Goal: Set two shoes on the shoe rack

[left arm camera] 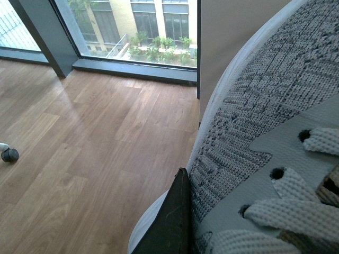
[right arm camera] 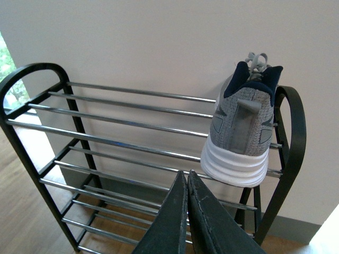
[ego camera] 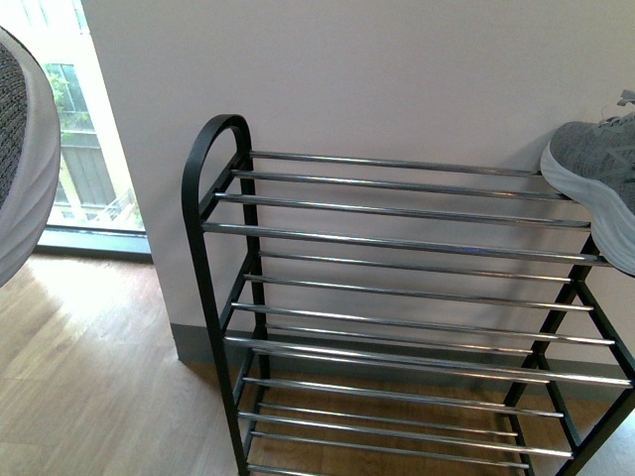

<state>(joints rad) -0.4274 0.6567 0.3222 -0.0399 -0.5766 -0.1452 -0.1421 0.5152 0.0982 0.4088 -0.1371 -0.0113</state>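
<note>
Only 1 finger of the left gripper [left arm camera: 177, 209] shows, gripping the held shoe [ego camera: 20, 149], which is cut off left of the shoe rack [ego camera: 397, 243]. The racked shoe [right arm camera: 241, 127] lies across the top tier's right end, toe to wall. The right gripper [right arm camera: 186, 177] is clenched, empty.

The rack [ego camera: 190, 203] has a black frame with a smooth satin coat and bright, polished metal bars [ego camera: 397, 243]. The racked shoe [right arm camera: 241, 127] is grey knit cloth over a white, ribbed, matt sole. The held shoe [left arm camera: 265, 106] shows coarse knit, a smooth grey overlay and thick woven laces [left arm camera: 280, 211]. The floor [left arm camera: 90, 137] is wood with a soft sheen; the wall [ego camera: 397, 69] is matt.
</note>
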